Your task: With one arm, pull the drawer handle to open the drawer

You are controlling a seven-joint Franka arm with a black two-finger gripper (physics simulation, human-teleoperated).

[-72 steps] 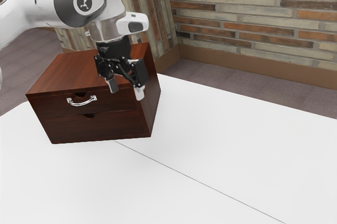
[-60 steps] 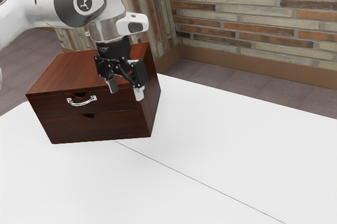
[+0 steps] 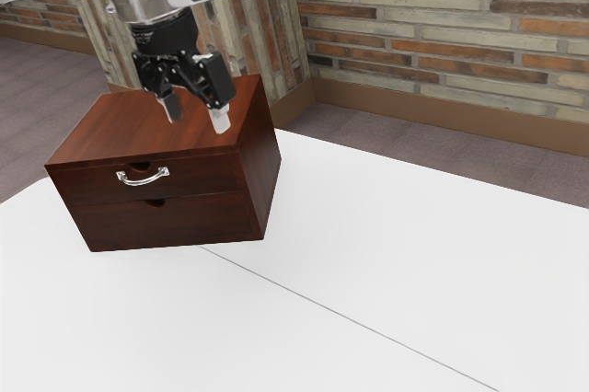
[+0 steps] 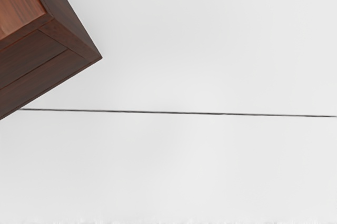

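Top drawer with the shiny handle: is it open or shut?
Shut. The top drawer sits flush with the lower drawer, and the open gripper hangs above the box.

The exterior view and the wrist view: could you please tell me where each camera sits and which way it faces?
Exterior view: beside the arm, above the table, facing the brick wall; the arm's end and open pincer hang over the drawer box.
Wrist view: on the hand, looking down past the drawer box's corner onto the table.
Shared: the drawer box, the table and its dark seam.
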